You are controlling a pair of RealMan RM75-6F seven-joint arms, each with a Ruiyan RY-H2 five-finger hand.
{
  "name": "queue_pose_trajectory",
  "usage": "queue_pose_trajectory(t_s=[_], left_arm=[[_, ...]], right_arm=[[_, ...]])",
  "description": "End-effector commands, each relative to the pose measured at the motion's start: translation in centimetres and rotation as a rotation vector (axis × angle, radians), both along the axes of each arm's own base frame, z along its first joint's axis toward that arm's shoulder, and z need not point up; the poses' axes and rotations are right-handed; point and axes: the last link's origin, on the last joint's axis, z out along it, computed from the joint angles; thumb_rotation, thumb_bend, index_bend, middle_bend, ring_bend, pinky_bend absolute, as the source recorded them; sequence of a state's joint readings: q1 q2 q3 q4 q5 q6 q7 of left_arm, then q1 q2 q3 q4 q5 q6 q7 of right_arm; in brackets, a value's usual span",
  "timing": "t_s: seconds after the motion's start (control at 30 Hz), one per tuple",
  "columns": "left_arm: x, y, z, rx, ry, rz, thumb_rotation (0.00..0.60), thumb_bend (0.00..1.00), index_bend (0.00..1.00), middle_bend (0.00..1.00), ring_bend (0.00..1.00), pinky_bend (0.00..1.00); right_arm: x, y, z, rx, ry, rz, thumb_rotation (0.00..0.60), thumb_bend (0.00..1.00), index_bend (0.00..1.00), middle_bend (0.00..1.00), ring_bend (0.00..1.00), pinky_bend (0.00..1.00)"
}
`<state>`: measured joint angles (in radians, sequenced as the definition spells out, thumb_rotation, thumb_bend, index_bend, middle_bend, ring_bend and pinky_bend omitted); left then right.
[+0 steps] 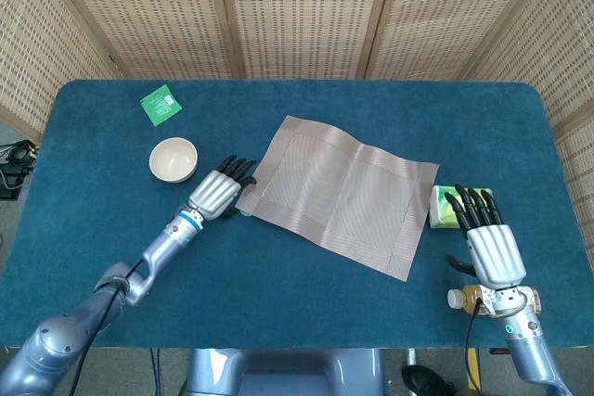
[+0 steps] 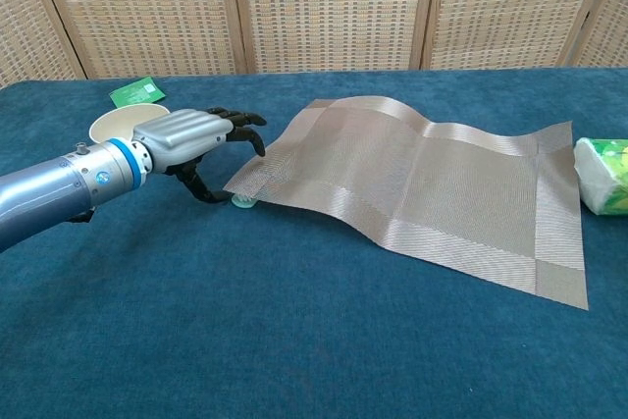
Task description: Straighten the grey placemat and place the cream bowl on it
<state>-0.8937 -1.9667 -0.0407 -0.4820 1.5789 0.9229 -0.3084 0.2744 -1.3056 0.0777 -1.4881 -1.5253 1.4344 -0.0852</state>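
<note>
Head view. Grey placemat (image 1: 341, 194) skewed on the blue tabletop (image 1: 297, 312), edges at an angle to the tabletop's sides, a ripple across the middle. Left hand (image 1: 216, 194) at the mat's near-left corner, fingers spread, fingertips at or just over the mat's edge; holding nothing. Cream bowl (image 1: 174, 159) upright on the tabletop, just left of that hand, off the mat. Right hand (image 1: 488, 240) raised at the right edge, fingers extended and apart, empty, beside a green-and-white packet (image 1: 445, 208); a capped bottle (image 1: 461, 298) just behind its wrist. Green card (image 1: 161, 104) far left, just behind the bowl.

Chest view. Left hand (image 2: 186, 136) level with the mat's (image 2: 422, 183) left corner; fingers arched over the corner, thumb below beside a small pale disc (image 2: 242, 202) under the raised edge. Contact with the mat: cannot tell. Bowl (image 2: 127, 122) partly hidden behind the hand. Mat's far edge lifted in a wave, not flat. Right hand out of this view; packet (image 2: 605, 189) at the right margin.

Judgement: straightening step in hand, at the reach-for-the-corner stage; bowl placement not yet begun. Next move likely calls for a pinch on the corner, then a turn of the mat until square with the tabletop's edge, minding the ripple and the bowl close by.
</note>
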Motion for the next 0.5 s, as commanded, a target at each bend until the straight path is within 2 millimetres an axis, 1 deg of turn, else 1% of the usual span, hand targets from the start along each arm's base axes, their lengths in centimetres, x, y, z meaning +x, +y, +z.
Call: queue_pose_trajectory(t_s=[0.03,0.1,0.17,0.4,0.5], left_arm=[[0.16,0.05,-0.17,-0.002,0.002,-0.002,0.600,0.31,0.24,0.00,0.00,0.00],[0.32,0.06,-0.30,-0.004,0.001,-0.004,0.600,0.31,0.25,0.00,0.00,0.00],[0.48,0.05,-0.41,-0.006,-0.002,-0.006,0.600,0.33,0.26,0.00,0.00,0.00],[0.85,0.10,-0.43,-0.007,-0.013,-0.015,0.600,0.46,0.28,0.00,0.00,0.00],[0.82,0.13,-0.39,-0.007,-0.013,-0.013,0.600,0.48,0.28,0.00,0.00,0.00]], right_arm=[[0.02,0.02,0.02,-0.002,-0.002,0.001,0.600,0.00,0.03,0.00,0.00,0.00],[0.02,0.02,0.04,-0.002,-0.002,0.001,0.600,0.00,0.03,0.00,0.00,0.00],[0.02,0.04,0.04,-0.002,-0.001,0.001,0.600,0.00,0.03,0.00,0.00,0.00],[0.07,0.07,0.07,-0.002,-0.004,0.004,0.600,0.00,0.03,0.00,0.00,0.00],[0.13,0.12,0.13,0.000,-0.010,0.005,0.600,0.00,0.03,0.00,0.00,0.00]])
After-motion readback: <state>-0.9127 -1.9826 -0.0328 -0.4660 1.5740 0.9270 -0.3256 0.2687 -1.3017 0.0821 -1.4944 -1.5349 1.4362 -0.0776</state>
